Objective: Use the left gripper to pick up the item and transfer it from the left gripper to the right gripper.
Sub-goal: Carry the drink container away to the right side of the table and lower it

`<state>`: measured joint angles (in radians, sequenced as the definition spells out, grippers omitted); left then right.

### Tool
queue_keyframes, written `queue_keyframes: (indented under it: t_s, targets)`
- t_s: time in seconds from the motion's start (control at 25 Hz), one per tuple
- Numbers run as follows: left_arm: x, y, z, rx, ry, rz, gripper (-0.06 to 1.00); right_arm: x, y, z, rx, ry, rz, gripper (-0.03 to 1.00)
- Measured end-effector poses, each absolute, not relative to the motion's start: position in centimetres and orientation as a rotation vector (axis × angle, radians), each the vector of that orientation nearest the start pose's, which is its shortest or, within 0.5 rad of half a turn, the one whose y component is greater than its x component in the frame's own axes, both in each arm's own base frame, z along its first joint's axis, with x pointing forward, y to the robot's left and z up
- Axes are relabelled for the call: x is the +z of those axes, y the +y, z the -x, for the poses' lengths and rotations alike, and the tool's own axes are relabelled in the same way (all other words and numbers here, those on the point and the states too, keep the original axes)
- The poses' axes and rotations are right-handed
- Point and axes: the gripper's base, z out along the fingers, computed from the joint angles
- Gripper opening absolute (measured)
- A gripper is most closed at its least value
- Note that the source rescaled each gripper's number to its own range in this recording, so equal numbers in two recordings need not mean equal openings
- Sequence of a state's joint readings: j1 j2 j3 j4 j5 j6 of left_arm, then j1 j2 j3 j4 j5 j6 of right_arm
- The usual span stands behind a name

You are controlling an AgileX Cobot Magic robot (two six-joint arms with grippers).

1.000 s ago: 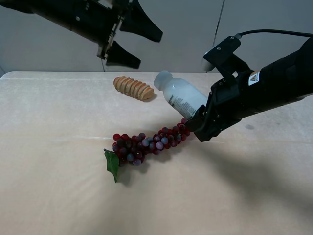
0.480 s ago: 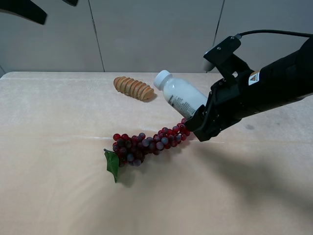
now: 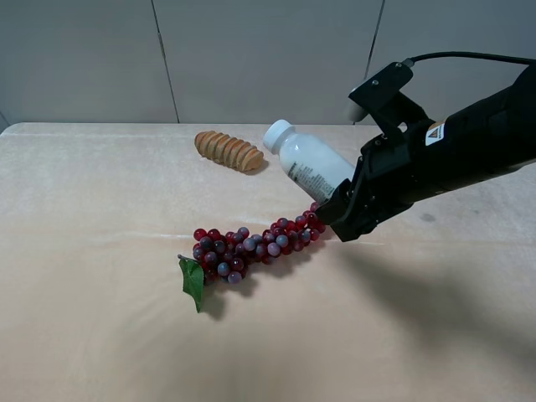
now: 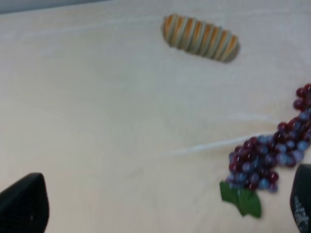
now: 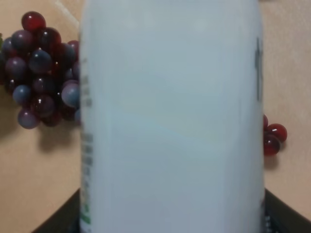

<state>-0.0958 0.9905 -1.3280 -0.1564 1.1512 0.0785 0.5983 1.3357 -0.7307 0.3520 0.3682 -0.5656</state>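
Note:
The item, a small white bottle [image 3: 308,161], is held tilted above the table with its cap toward the back left. My right gripper [image 3: 339,205] is shut on its lower end. In the right wrist view the bottle [image 5: 170,111] fills the frame between the right gripper's [image 5: 170,224] black fingers [image 5: 54,222]. My left gripper is out of the exterior high view. In the left wrist view the left gripper [image 4: 163,206] is open and empty, its fingertips [image 4: 23,203] far apart, high above the table.
A red-purple grape bunch [image 3: 251,247] with a green leaf lies on the beige table [image 3: 100,251] just below and left of the bottle. A ribbed tan bread roll [image 3: 228,150] lies behind it. Both show in the left wrist view: grapes [image 4: 267,158], bread roll [image 4: 200,37].
My left arm has pulled away up and to the left, out of the exterior high view. My right gripper and the bottle have stayed in place.

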Motion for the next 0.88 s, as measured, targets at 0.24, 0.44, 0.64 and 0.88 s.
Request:
queue_keyframes:
  t_s: [0.24, 0.44, 0.64, 0.88]
  targets:
    - [40.5, -2.2, -10.2, -0.198, 2.286, -0.195, 1.00, 23.3, 15.5, -20.8, 0.313, 2.219, 1.044, 0.01]
    - [36.8, -1.7, -5.3, -0.188, 2.239, -0.212, 1.00, 23.3, 15.5, -20.8, 0.313, 2.219, 1.043, 0.01]
    - [33.4, -1.4, -1.8, -0.178, 2.166, -0.224, 1.00, 23.3, 15.5, -20.8, 0.314, 2.219, 1.042, 0.01]
    - [30.4, -0.6, 1.0, -0.113, 2.067, -0.176, 1.00, 23.3, 15.5, -20.8, 0.319, 2.225, 1.032, 0.01]
